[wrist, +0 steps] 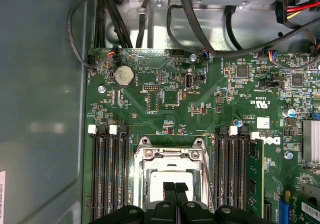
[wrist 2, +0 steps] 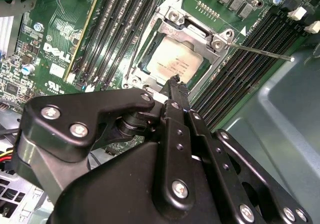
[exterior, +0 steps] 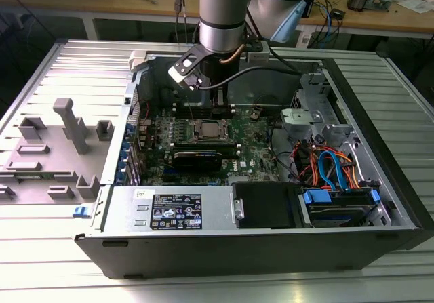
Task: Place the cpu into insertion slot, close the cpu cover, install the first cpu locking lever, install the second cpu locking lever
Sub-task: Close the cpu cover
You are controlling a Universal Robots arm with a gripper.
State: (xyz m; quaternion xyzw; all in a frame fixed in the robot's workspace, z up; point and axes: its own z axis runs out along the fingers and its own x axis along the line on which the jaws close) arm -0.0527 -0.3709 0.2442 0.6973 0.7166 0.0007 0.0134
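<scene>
The cpu (wrist 2: 172, 58) lies flat in the insertion slot (exterior: 207, 131) of the green motherboard, its silvery top showing through the window of the cpu cover (wrist 2: 192, 33). The cover lies down over the chip, and in the first wrist view the cpu cover (wrist: 170, 155) frames the cpu (wrist: 160, 176). A thin metal locking lever (wrist 2: 260, 51) sticks out free from the socket corner, over the memory slots. My gripper (wrist 2: 174, 79) hangs just above the chip's edge, shut with nothing in it. Its two black fingertips (wrist: 169, 188) sit side by side, and the gripper (exterior: 217, 106) is inside the case.
Long black memory slots (wrist: 107, 174) flank the socket on both sides. A round coin battery (wrist: 123, 75) sits further along the board. Cables (exterior: 325, 164) and drive bays fill the case at the exterior view's right. A grey fixture (exterior: 68, 133) stands outside at its left.
</scene>
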